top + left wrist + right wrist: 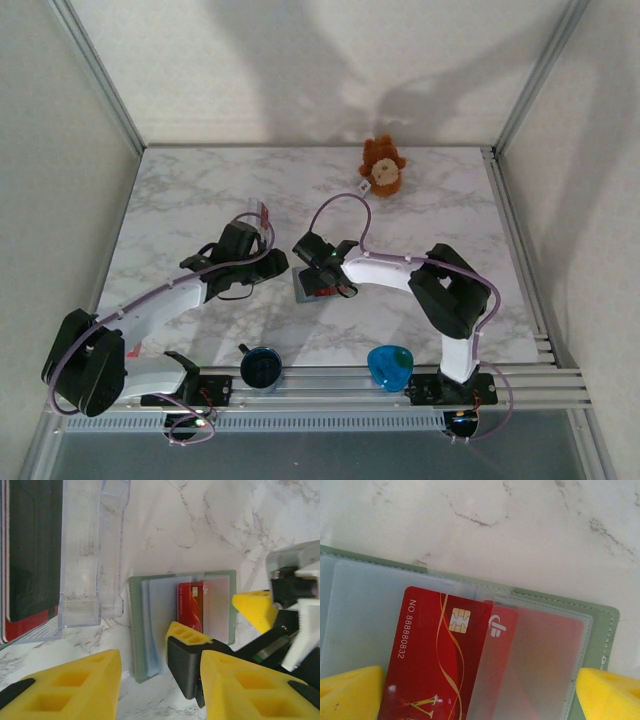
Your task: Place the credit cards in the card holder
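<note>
The card holder (139,630) (600,625) (303,290) lies open on the marble table, grey-green with a blue-grey inner side. One red credit card (440,650) (190,602) lies on it, its right half slid under a translucent sleeve (540,670). My right gripper (480,700) (322,272) hovers over this card, open, one yellow fingertip (350,695) at each side. My left gripper (160,690) (272,268) stands open just left of the holder, with nothing in it. A second red card (25,627) stands in the clear stand (90,555).
The clear plastic stand (258,212) sits left of the holder, with a dark flat thing in it. A brown stuffed monkey (382,165) sits at the table's back. Two blue round objects (388,365) (262,367) rest on the front rail between the arm bases.
</note>
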Tool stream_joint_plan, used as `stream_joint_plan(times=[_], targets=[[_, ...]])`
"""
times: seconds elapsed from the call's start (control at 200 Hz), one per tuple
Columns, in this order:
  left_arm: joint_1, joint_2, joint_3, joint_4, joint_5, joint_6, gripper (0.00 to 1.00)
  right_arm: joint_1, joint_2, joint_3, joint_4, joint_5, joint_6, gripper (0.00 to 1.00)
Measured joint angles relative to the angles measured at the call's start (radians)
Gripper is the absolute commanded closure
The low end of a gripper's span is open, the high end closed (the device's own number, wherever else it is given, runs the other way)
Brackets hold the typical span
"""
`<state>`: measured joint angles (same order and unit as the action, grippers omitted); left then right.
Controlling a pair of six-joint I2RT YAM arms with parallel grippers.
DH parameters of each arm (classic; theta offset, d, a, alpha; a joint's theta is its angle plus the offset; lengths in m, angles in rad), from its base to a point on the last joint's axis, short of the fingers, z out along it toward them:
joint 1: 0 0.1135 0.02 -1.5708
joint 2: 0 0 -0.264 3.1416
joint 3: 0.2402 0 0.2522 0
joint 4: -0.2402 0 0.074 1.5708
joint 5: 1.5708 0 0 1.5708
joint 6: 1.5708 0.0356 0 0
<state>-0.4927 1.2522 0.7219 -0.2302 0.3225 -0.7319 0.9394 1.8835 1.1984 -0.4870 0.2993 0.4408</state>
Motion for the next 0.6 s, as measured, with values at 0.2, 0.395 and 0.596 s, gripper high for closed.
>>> stream_joint_plan(times=[0.2,0.395,0.596], targets=[[0.002,-0.010,-0.016,0.001,0.026,0.000,0.55,0.000,-0.004,-0.003,-0.004,0.015,0.010,0.18],[0.003,-0.010,-0.017,0.002,0.050,0.003,0.56,-0.024,-0.016,-0.029,-0.003,-0.006,0.019,0.26],[-0.005,-0.012,-0.017,0.020,0.082,-0.006,0.65,-0.036,-0.035,-0.048,0.005,-0.035,0.019,0.26]])
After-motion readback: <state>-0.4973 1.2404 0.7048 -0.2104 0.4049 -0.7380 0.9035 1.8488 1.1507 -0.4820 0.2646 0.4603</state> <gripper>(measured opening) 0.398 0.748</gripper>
